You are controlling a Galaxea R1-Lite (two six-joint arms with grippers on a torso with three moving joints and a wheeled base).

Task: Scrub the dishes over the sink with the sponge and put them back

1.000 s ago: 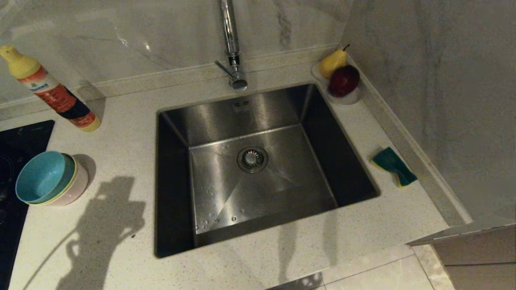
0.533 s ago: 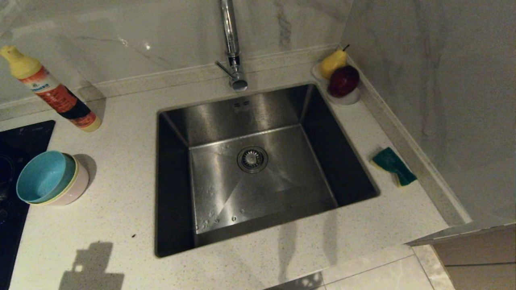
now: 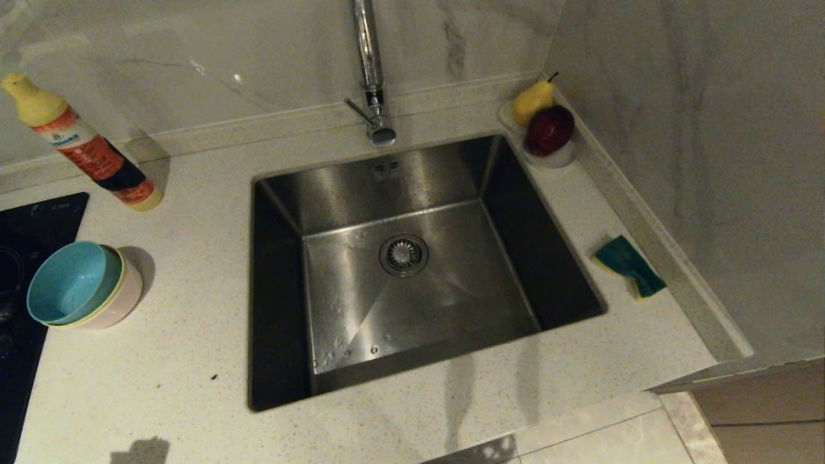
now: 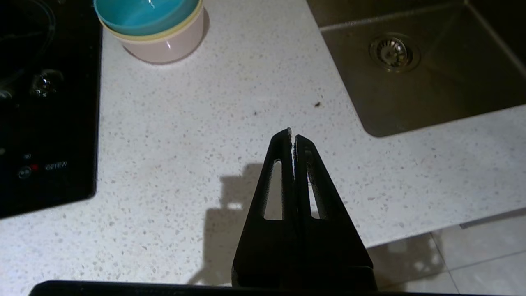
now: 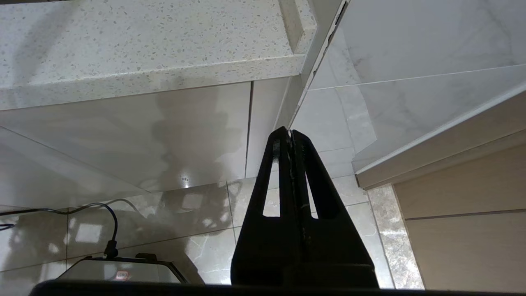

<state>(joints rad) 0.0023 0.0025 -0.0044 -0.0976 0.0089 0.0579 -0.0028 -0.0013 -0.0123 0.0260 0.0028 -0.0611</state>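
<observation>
The dishes (image 3: 80, 287) stand nested on the counter left of the sink: a light blue bowl (image 4: 144, 14) on top, a yellow rim under it, a pink bowl (image 4: 168, 41) at the bottom. The sponge (image 3: 630, 265), green face up, lies on the counter right of the sink (image 3: 412, 270). My left gripper (image 4: 292, 135) is shut and holds nothing, above the counter's front part, well short of the bowls. My right gripper (image 5: 289, 133) is shut and empty, parked a little higher than the counter top, in front of the counter edge. Neither gripper shows in the head view.
A chrome tap (image 3: 370, 77) rises behind the sink. A detergent bottle (image 3: 84, 145) stands at the back left. A black hob (image 3: 26, 258) borders the bowls on the left. A white dish with a pear and a red apple (image 3: 548, 129) sits in the back right corner.
The left arm's shadow on the counter has slid toward the front edge and shrunk to a sliver. Bowls, sponge and everything else stayed put.
</observation>
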